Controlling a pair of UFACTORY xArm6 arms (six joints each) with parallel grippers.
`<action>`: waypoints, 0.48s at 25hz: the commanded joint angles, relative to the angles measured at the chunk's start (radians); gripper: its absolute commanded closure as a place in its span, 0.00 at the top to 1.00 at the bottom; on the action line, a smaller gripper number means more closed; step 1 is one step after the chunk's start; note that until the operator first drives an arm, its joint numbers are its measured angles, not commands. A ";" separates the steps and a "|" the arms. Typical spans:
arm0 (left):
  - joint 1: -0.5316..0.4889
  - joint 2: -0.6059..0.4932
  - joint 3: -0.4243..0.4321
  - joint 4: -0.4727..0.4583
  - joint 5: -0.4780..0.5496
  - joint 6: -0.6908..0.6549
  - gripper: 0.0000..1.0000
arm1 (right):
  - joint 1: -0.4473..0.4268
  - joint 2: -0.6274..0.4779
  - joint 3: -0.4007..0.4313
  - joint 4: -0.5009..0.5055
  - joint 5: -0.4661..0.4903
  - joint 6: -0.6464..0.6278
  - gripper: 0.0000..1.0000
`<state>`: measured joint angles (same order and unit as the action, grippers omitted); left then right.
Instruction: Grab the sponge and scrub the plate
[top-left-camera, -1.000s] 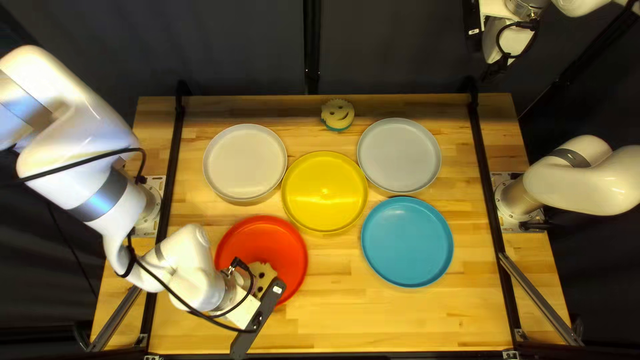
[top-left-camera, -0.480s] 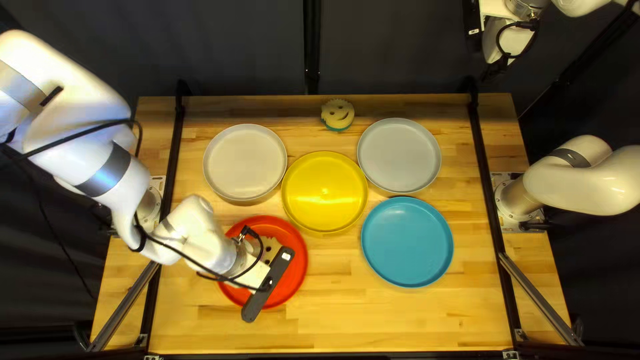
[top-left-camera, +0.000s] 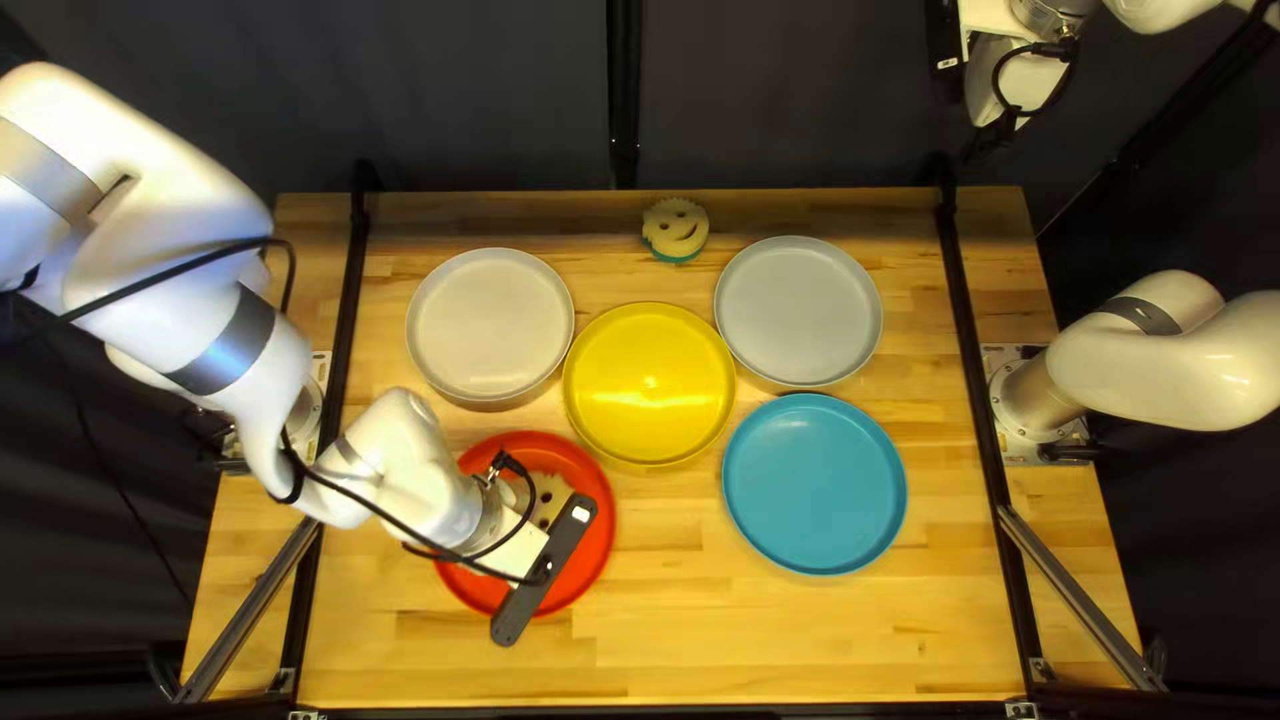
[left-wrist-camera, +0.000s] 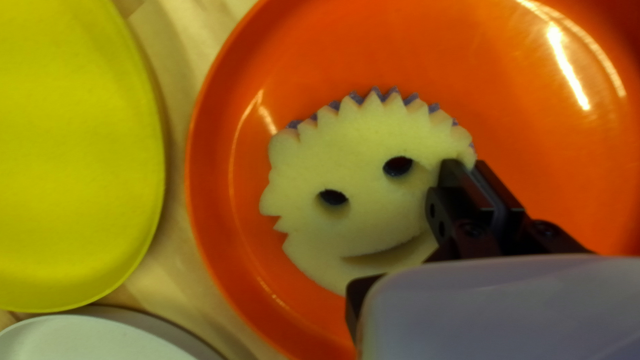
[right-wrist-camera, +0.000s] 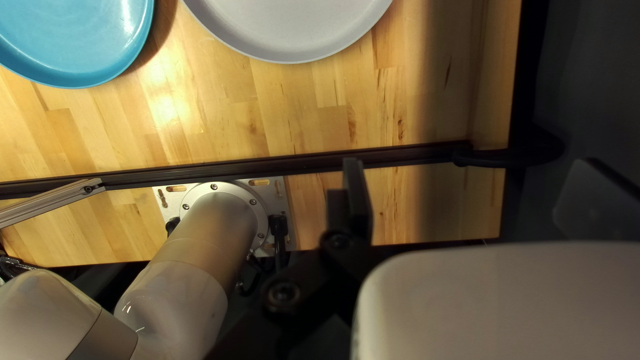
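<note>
Cream sponge (left-wrist-camera: 360, 160) over red plate (top-left-camera: 594, 554), edge pinched in left tool (top-left-camera: 524, 547); right tool (top-left-camera: 990, 139) spread.

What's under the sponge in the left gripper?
The red plate; its surface shows around the sponge, which the left gripper pinches by one edge. The patch directly beneath is covered, so dirt there, or whether they touch, cannot be seen.
</note>
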<state>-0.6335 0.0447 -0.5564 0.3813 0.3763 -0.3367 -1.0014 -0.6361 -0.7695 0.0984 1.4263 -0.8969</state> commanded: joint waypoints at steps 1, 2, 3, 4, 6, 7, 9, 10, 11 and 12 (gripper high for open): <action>-0.074 -0.003 -0.017 0.001 0.041 -0.076 0.00 | 0.000 0.000 0.000 0.000 0.000 0.000 1.00; -0.079 -0.002 -0.021 0.001 0.045 -0.080 0.00 | 0.000 0.000 0.000 0.000 0.000 0.000 1.00; -0.082 -0.002 -0.025 0.000 0.051 -0.083 0.00 | 0.000 0.000 0.000 0.000 0.000 0.000 1.00; -0.081 -0.002 -0.028 0.000 0.055 -0.083 0.00 | 0.000 0.000 0.000 0.000 0.000 0.000 1.00; -0.071 0.005 -0.043 0.005 0.060 -0.077 0.00 | 0.000 0.000 0.000 0.000 0.000 0.000 1.00; -0.067 0.009 -0.047 0.008 0.059 -0.075 0.00 | 0.000 0.000 0.000 0.000 0.000 0.000 1.00; -0.045 0.023 -0.060 0.018 0.050 -0.060 0.00 | 0.000 0.000 0.000 0.000 0.000 0.000 1.00; -0.023 0.035 -0.069 0.022 0.042 -0.040 0.00 | 0.000 0.000 0.000 0.000 0.000 0.000 1.00; -0.007 0.040 -0.075 0.026 0.037 -0.026 0.00 | 0.000 0.000 0.000 0.000 0.000 0.000 1.00; 0.000 0.041 -0.076 0.029 0.035 -0.021 0.00 | 0.000 0.000 0.000 0.000 0.000 0.000 1.00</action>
<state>-0.6592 0.0754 -0.6221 0.4011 0.4218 -0.3810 -1.0014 -0.6361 -0.7695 0.0984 1.4263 -0.8969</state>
